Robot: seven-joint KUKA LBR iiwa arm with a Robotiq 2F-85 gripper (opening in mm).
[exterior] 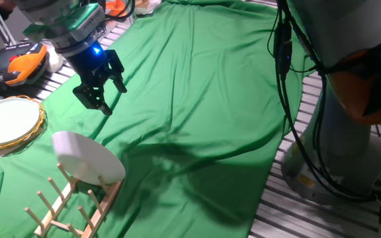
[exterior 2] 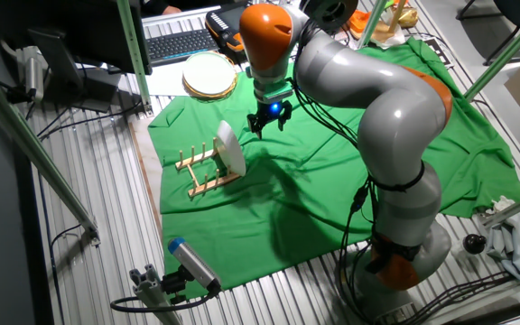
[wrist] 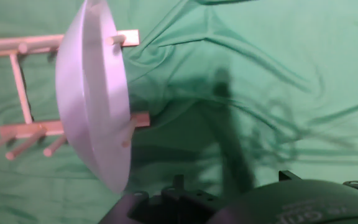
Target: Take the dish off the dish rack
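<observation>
One dish point(exterior: 88, 158) is standing on edge between pegs at the end of the dish rack point(exterior: 71, 205) nearest the hand, lying toward 6 o'clock from the hand point(exterior: 102, 92); hand is hovering apart, fingers spread, gripping nothing

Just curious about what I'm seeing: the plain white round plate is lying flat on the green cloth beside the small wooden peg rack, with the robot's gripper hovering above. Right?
Not quite. The plain white round plate stands on edge in the small wooden peg rack, as one fixed view shows. The gripper does hover above, apart from it.
</observation>
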